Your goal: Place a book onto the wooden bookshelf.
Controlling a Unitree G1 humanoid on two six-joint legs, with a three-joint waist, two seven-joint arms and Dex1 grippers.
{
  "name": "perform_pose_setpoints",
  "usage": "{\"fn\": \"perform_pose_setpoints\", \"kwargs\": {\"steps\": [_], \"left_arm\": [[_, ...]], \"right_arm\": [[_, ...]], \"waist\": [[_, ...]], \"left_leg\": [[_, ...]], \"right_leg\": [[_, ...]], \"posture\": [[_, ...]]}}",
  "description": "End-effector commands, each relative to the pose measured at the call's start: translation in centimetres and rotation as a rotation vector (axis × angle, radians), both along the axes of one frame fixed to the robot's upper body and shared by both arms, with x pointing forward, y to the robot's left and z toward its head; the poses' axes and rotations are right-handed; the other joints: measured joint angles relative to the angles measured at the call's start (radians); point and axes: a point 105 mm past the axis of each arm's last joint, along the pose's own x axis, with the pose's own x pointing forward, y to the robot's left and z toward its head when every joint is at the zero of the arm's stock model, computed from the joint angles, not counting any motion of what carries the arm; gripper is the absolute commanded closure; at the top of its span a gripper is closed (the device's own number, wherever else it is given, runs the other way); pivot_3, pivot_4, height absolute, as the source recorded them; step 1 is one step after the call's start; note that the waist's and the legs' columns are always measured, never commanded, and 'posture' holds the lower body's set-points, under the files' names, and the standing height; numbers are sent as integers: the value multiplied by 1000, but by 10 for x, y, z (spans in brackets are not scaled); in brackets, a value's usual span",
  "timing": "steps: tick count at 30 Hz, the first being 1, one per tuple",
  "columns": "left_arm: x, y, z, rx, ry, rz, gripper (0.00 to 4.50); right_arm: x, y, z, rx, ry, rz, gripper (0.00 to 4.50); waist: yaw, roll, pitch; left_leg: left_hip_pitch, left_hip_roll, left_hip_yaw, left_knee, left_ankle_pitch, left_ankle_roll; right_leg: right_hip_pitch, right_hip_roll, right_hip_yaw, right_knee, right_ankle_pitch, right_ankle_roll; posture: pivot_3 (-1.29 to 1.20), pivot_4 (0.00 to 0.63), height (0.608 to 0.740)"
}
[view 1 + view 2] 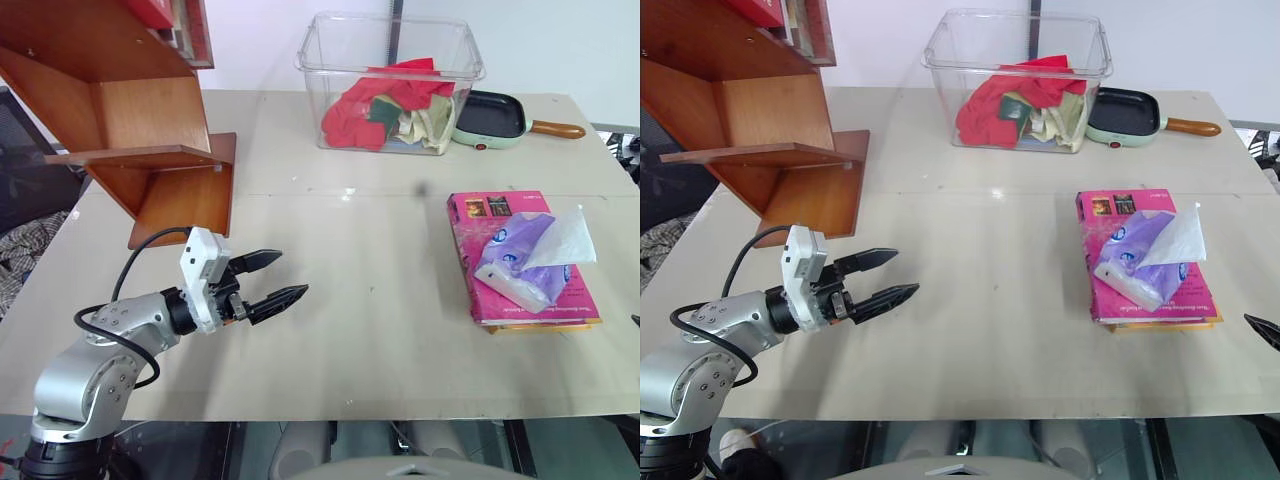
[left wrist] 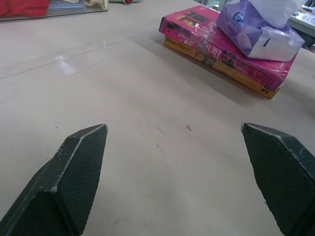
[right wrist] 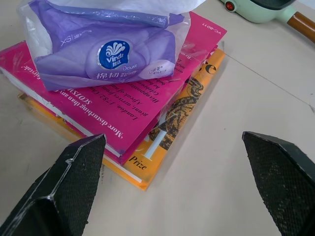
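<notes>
While the book (image 1: 520, 260) lies flat at the right of the surface (image 1: 380, 300), a tissue pack (image 1: 520, 262) on top blocks a clean grasp; the wooden bookshelf (image 1: 150, 130) stands far left, the left tool (image 1: 270, 280) empty, fingers apart. Along the left wrist, it aims across bare surface at the book. Along the right wrist, the right tool (image 3: 174, 184) gapes wide just beside the book, which rests on a yellow book (image 3: 187, 105).

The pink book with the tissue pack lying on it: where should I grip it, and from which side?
Grip the book by its corner nearest the right gripper, coming in low and level from that side. It lies flat on the yellow book, so only its edges are free, and that end is clear of the tissue pack. The pack will probably slide off on lifting, so removing it first seems safer.
</notes>
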Motion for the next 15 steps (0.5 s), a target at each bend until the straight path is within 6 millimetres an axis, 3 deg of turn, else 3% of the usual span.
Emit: {"fn": "perform_pose_setpoints", "kwargs": {"steps": [1, 7, 9, 15], "left_arm": [[0, -10, 18, -19, -73, -45, 33], [-6, -30, 49, -81, -177, -169, 33], [-13, -36, 56, -87, -206, -228, 33], [-31, -46, 54, -36, -255, -356, 33]], "right_arm": [[8, 4, 5, 14, -50, -26, 0], [28, 30, 5, 25, -3, -124, 0], [29, 45, 5, 129, 61, -104, 0], [45, 75, -1, 322, 182, -166, 0]], "waist": [[0, 0, 0], [-1, 1, -1], [-1, 1, 0], [-1, 0, 0]], "left_leg": [[0, 0, 0, 0, 0, 0], [0, 0, -1, 1, 0, 0], [0, 0, -1, 1, 0, 0], [-1, 0, -2, 1, 0, 0]], "right_leg": [[0, 0, 0, 0, 0, 0], [0, 0, 0, 1, 1, 0], [0, 0, 0, 1, 1, 2], [0, 0, 1, 1, 0, 0]], "posture": [[0, 150, 740], [0, 150, 740], [0, 150, 740], [0, 150, 740]]}}
